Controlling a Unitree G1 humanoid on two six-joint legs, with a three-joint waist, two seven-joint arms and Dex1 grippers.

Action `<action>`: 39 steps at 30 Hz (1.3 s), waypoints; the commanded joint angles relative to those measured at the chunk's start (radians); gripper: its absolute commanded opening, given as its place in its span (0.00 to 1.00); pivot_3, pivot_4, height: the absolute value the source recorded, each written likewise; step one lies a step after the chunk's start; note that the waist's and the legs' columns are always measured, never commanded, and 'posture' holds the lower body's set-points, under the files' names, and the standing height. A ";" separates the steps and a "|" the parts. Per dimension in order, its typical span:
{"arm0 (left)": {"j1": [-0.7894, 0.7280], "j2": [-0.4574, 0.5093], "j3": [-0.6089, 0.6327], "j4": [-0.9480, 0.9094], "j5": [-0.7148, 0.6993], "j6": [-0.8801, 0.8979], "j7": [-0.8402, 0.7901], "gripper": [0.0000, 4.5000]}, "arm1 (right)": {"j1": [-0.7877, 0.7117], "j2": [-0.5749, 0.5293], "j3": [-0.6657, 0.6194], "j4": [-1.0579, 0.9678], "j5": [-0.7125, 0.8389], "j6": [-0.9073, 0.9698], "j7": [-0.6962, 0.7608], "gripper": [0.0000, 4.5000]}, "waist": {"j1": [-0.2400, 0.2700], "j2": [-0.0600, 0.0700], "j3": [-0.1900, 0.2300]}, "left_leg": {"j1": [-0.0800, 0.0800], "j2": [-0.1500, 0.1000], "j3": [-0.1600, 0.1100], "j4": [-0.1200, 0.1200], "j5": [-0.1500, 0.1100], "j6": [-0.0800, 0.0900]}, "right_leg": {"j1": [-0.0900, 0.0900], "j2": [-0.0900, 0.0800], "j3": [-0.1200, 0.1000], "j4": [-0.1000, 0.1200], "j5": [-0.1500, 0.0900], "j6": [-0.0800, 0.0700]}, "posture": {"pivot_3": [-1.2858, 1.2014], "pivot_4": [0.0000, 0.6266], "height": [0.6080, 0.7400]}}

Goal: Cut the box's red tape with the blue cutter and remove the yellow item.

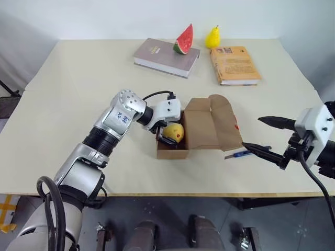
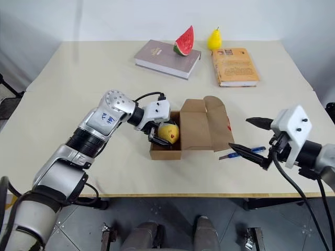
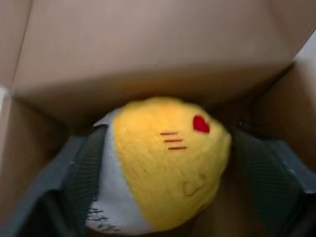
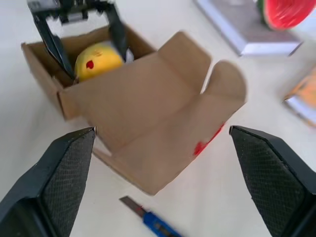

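The brown box (image 1: 205, 128) lies open mid-table, its flaps spread to the right. Torn red tape (image 1: 236, 126) marks the outer flap's edge. Inside sits the yellow item (image 1: 174, 132), round with a white part and a small red heart (image 3: 200, 124). My left gripper (image 1: 168, 135) reaches into the box, and its fingers (image 3: 86, 168) stand open close on both sides of the item. The blue cutter (image 1: 239, 153) lies on the table right of the box. My right gripper (image 1: 252, 132) hovers wide open and empty above the cutter.
At the back, a grey book (image 1: 162, 58) carries a watermelon slice (image 1: 183, 41). An orange book (image 1: 234, 64) lies to its right, with a yellow pear (image 1: 212, 37) behind it. The table's front edge (image 1: 172, 194) runs just below the box.
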 commanded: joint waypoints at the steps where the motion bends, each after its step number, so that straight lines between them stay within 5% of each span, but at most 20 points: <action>1: -0.026 -0.012 0.017 0.036 0.009 -0.037 -0.016 0.68 | 0.036 0.017 -0.046 -0.045 -0.004 -0.006 0.000 1.00 | 0.002 0.000 0.000 | 0.000 0.000 0.000 0.000 0.000 0.000 | 0.000 0.000 0.000 0.000 0.000 0.000 | 0.52 0.24 1.00; 12: -0.060 -0.025 0.131 0.011 -0.080 0.021 -0.054 0.01 | 0.049 0.026 -0.063 -0.025 -0.020 -0.045 0.037 1.00 | 0.002 0.000 0.000 | 0.000 0.000 0.000 0.000 0.000 0.001 | 0.000 0.000 0.000 0.000 0.000 0.001 | 0.52 0.24 1.00; 25: -0.163 -0.015 0.345 -0.045 -0.192 0.163 0.097 0.00 | -0.055 0.018 -0.050 0.082 -0.017 -0.090 0.113 1.00 | 0.001 -0.001 0.000 | 0.000 -0.001 -0.001 0.001 0.000 0.001 | 0.000 -0.001 0.000 0.001 0.001 0.001 | 0.52 0.24 1.00; 39: 0.212 0.407 0.466 -0.265 -0.047 0.458 0.396 0.00 | -0.191 0.104 0.022 0.338 0.043 -0.252 0.354 1.00 | -0.019 0.000 0.000 | 0.002 0.000 -0.002 0.000 0.000 0.000 | 0.000 -0.001 0.001 0.003 0.001 0.001 | 0.52 0.24 1.00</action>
